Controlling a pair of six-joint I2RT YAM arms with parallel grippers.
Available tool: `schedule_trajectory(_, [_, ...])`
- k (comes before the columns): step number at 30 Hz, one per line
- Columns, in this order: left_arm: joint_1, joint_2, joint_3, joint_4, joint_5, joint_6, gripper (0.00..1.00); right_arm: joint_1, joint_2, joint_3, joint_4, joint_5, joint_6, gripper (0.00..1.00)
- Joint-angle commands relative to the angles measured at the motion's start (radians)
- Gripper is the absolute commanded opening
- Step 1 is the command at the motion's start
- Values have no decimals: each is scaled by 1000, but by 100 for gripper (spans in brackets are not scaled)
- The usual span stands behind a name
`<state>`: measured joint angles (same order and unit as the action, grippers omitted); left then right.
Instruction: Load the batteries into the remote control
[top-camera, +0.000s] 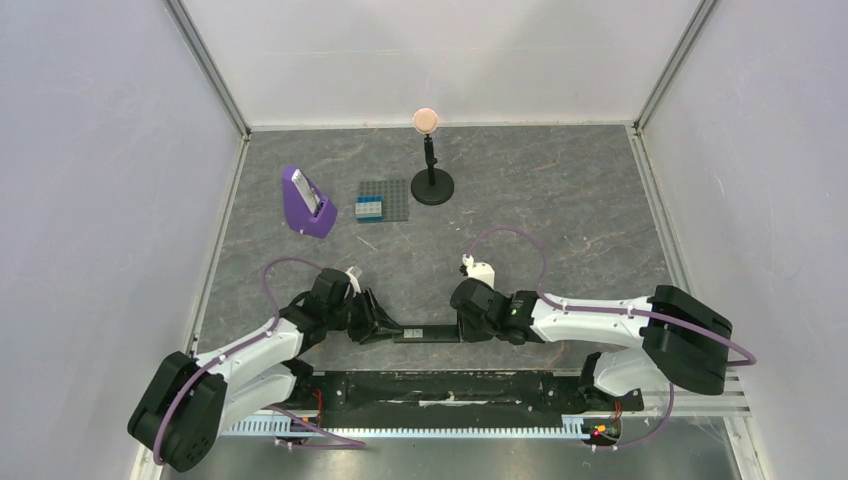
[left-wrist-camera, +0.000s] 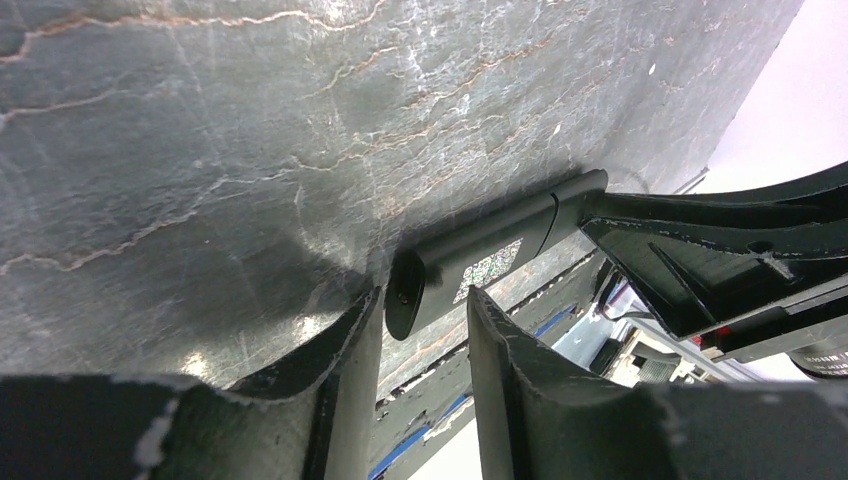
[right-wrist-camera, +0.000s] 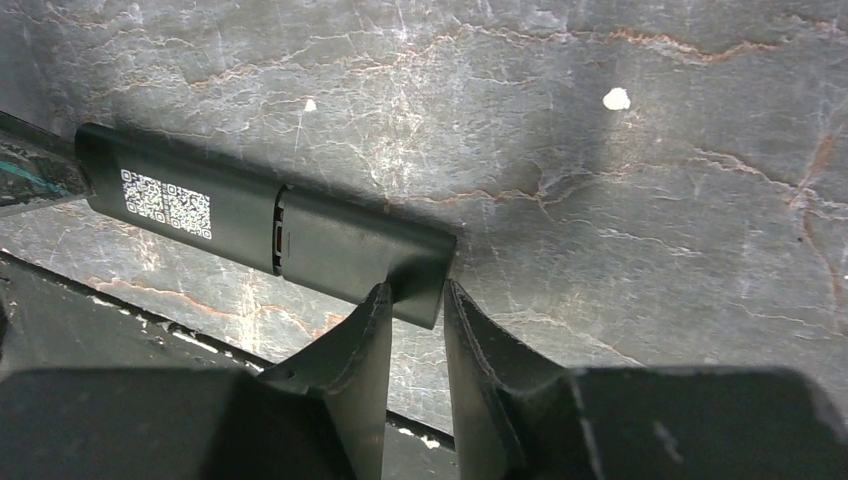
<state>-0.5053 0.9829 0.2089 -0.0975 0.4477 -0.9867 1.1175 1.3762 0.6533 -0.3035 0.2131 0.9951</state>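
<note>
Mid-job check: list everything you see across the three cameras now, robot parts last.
remote control: one, black, near table edge, between the two arms.
batteries: none visible in any view.
holder: one, purple, far left, pale slim item in it.
baseplate: one, grey, right of the holder, blue and white bricks on it.
post: one, black with round tan top, far centre.
table: one, dark grey, stone-patterned.
left fingers: two, black, either side of the remote's left end; grip unclear.
right fingers: two, black, at its right end; grip unclear.
</note>
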Motion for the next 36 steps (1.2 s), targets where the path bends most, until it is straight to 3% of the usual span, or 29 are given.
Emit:
schedule_trajectory(1, [2, 7, 0, 33, 23, 43, 41, 4, 26, 3, 27, -2, 29, 27])
schedule_trajectory(21, [2, 56, -56, 177, 107, 6, 29, -12, 34, -50, 187, -133, 96, 26])
schedule_trajectory(26, [1, 48, -22, 120, 74, 25, 29, -12, 14, -34, 146, -79, 84, 27])
schedule_trajectory(31, [2, -21, 144, -165, -133, 128, 45, -13, -71, 21, 28, 55, 11, 45])
schedule_trajectory(36, [3, -50, 330, -349, -308, 224, 56, -13, -138, 88, -44, 131, -174, 66])
